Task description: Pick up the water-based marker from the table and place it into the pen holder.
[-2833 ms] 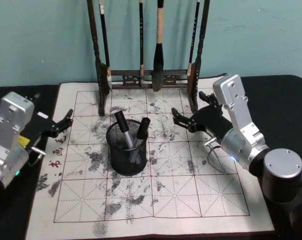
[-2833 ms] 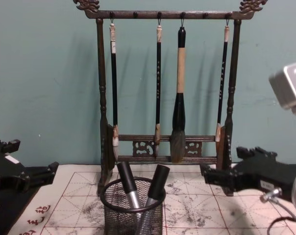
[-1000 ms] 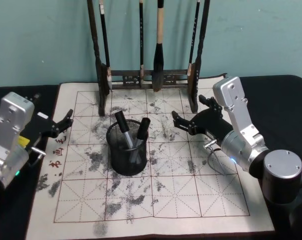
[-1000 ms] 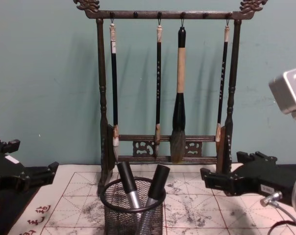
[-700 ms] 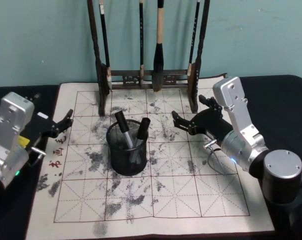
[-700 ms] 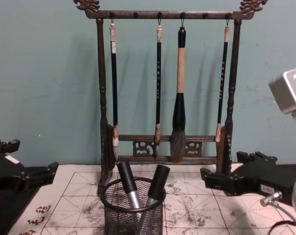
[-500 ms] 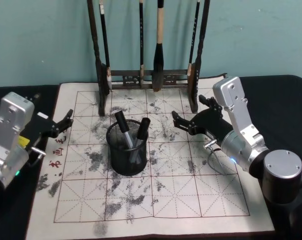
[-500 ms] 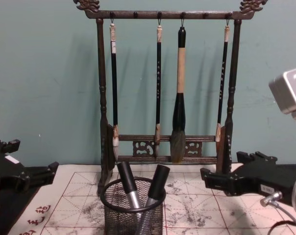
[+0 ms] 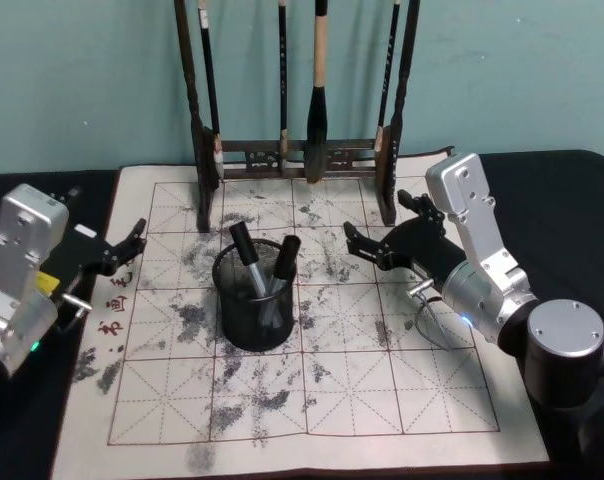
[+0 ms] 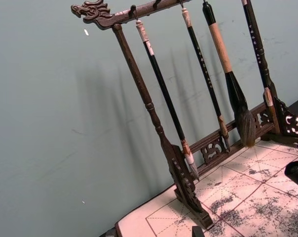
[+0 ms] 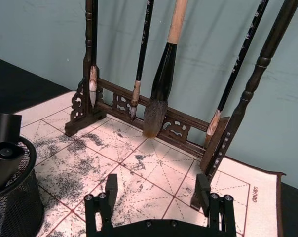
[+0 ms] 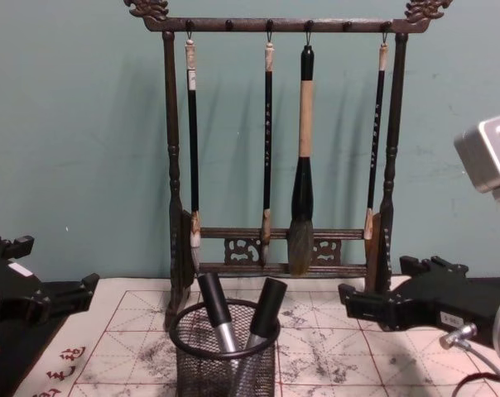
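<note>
The black wire-mesh pen holder (image 9: 254,305) stands on the stained calligraphy mat (image 9: 322,400) that covers the middle of the table. Two black-capped, grey-bodied water-based markers (image 9: 244,255) (image 9: 285,258) lean inside it, caps up; the chest view shows them too (image 12: 215,308) (image 12: 265,308). My right gripper (image 9: 353,241) hovers open and empty just right of the holder, with both fingers (image 11: 111,186) spread above the mat. At the mat's left edge my left gripper (image 9: 130,245) is open and empty, well clear of the holder (image 12: 225,356).
A tall dark wooden brush rack (image 9: 297,150) with several hanging brushes stands at the mat's far edge, close behind the holder and the right gripper. A grey cable loop (image 9: 427,325) hangs under the right wrist. Bare mat lies in front of the holder.
The right gripper sank slightly between 2.8 s and 1 s ago. Over the last second nothing has moved; both markers stay in the holder.
</note>
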